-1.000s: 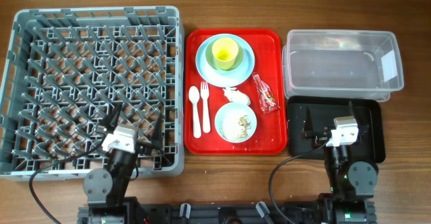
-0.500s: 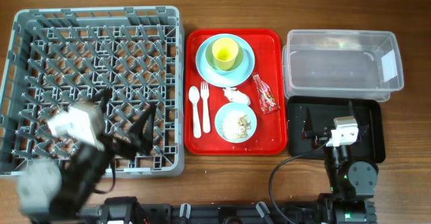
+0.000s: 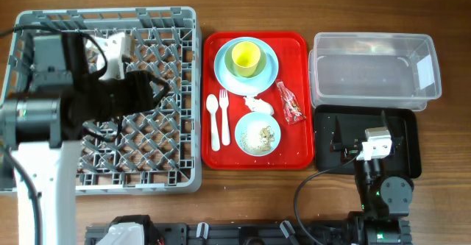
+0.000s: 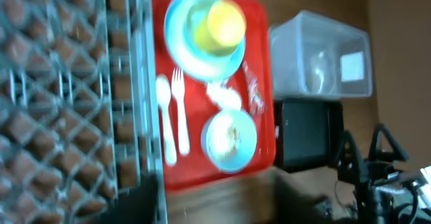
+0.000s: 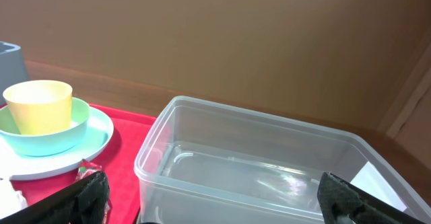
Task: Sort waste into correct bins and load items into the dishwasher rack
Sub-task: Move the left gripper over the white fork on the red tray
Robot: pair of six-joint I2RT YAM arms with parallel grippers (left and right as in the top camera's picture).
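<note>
Overhead view: the white label [image 3: 425, 67] on the clear tub [image 3: 368, 76] and the print on the red wrapper [image 3: 290, 103] are too small to read. Over the grey rack [image 3: 173, 146] the left claw [image 3: 156, 92] is a dark blur; whether it is parted or clenched I cannot tell, though it seems to hold nothing. Above the black tray [image 3: 407, 157] the right claw [image 5: 214, 200] is spread wide, empty. On the red tray [image 3: 298, 146] sit the wrapper, plate [image 3: 224, 68], cup [image 3: 245, 57], bowl [image 3: 257, 133], fork [image 3: 224, 116] and spoon [image 3: 213, 120].

The wooden desk [image 3: 235, 186] carries four things. The large grey dishwasher rack [image 3: 169, 127] sits at the left, and a red tray [image 3: 291, 146] lies just beside it in the middle. At the right stands a clear tub [image 3: 372, 72], with a black tray [image 3: 408, 157] just in front of it.
</note>
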